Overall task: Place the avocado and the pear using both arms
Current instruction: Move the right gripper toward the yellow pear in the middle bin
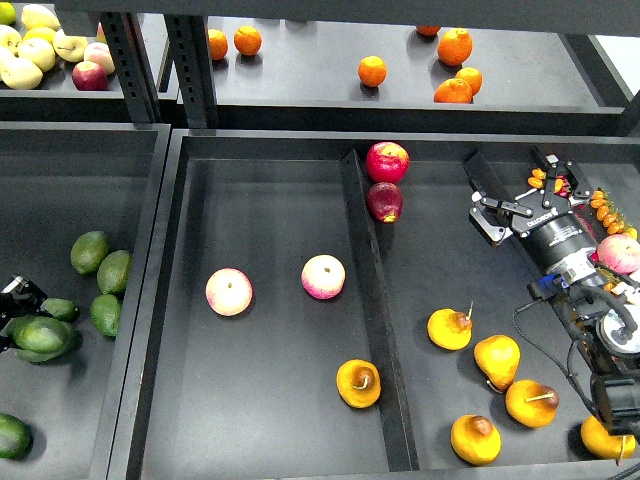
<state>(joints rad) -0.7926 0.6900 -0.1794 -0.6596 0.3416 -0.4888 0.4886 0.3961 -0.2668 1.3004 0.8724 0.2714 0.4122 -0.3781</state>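
Several dark green avocados (104, 271) lie in the left bin. Only the tip of my left gripper (14, 298) shows at the left edge. It sits right above one avocado (41, 335), and I cannot tell whether it grips it. An orange-yellow pear (358, 383) with a brown patch at its stem lies in the left compartment of the middle tray, by the divider. Several more pears (497, 360) lie in the right compartment. My right gripper (512, 192) is open and empty above that compartment, up and to the right of those pears.
Two pink-cream round fruits (229, 291) lie in the left compartment, and two red apples (387, 161) lie by the divider (372, 300) at the back. Oranges (371, 70) are on the upper shelf. Small mixed fruits (610, 215) lie behind my right arm.
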